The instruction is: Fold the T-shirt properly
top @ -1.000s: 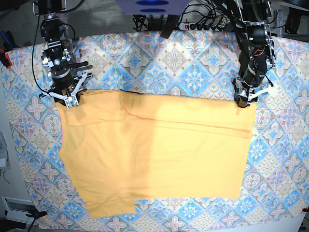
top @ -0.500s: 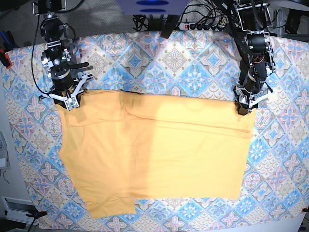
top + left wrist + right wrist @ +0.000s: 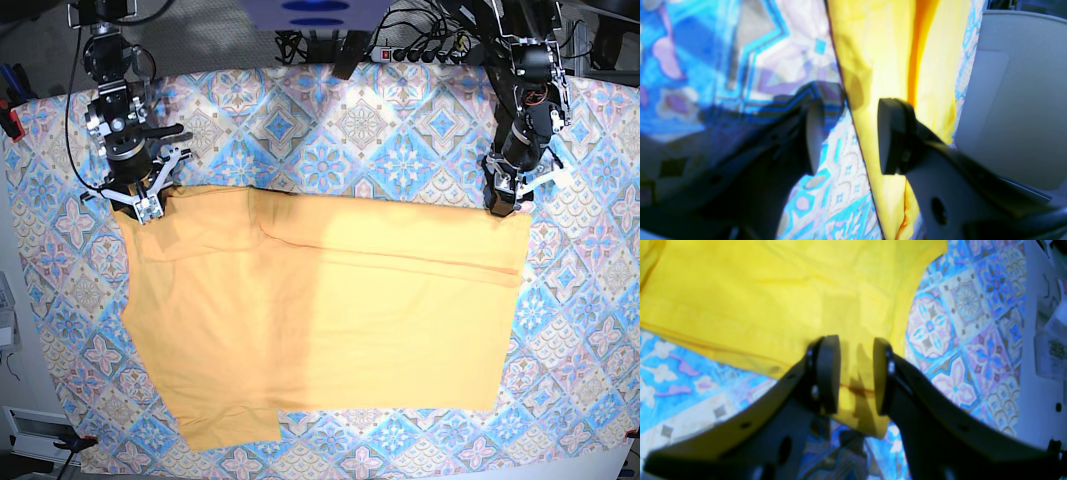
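Note:
The T-shirt (image 3: 320, 320) lies spread flat on the tablecloth (image 3: 400, 150), plain yellow-orange, with a fold line across its upper part. My left gripper (image 3: 503, 205) hovers at the shirt's far right corner. In the left wrist view the left gripper (image 3: 848, 136) is open, and the shirt's edge (image 3: 880, 50) runs under the gap between its jaws. My right gripper (image 3: 135, 205) is at the shirt's far left corner. Seen from the right wrist, the right gripper (image 3: 856, 373) is open just above the shirt's corner (image 3: 773, 290), clamping nothing.
A power strip with cables (image 3: 420, 50) runs along the table's back edge. A red clamp (image 3: 12, 120) grips the cloth at the left edge. The table ends just beyond the shirt's near hem, and a pale grey panel (image 3: 1017, 100) borders the left side.
The left arm has drawn slightly back toward the table's far edge. The shirt has not moved and the jaws keep the same width.

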Available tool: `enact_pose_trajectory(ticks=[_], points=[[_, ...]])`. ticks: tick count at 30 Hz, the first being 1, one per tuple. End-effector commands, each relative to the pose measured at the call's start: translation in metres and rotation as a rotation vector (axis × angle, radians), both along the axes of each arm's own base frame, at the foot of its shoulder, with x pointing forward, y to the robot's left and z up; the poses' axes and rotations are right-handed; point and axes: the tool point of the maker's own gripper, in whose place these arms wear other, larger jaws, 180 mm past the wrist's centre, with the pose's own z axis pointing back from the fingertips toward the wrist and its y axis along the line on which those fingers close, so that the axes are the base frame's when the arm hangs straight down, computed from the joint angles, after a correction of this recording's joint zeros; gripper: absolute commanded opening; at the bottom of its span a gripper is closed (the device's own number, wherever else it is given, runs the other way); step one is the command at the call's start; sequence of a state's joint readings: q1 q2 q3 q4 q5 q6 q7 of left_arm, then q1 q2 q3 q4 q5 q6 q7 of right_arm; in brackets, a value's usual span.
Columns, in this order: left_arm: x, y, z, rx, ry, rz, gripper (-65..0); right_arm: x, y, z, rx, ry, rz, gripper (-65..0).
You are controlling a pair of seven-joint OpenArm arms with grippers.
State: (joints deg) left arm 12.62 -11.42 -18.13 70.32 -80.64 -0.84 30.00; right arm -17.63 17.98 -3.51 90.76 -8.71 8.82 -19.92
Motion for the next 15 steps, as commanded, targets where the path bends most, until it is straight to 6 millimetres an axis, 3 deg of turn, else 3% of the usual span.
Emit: enact_pose_trajectory(ticks=[1, 6, 13, 15], points=[[0.008, 0.007, 0.002, 0.023, 0.004, 0.004, -38.8, 0.008, -0.003, 0.013, -0.011, -0.047, 0.007, -48.4], [0.019, 0.005, -0.011, 0.009, 0.030, 0.017, -38.8, 0.007, -0.003, 0.011, -0.011, -0.042, 0.007, -48.4], [0.033, -0.003, -0.009, 0.008, 0.018, 0.008, -38.9, 0.004, -0.001, 0.015, -0.010, -0.049, 0.012, -48.4], [0.035, -0.008, -0.010, 0.007, 0.017, 0.006, -41.9, 0.005, -0.001, 0.016, -0.010, -0.054, 0.014, -48.4]])
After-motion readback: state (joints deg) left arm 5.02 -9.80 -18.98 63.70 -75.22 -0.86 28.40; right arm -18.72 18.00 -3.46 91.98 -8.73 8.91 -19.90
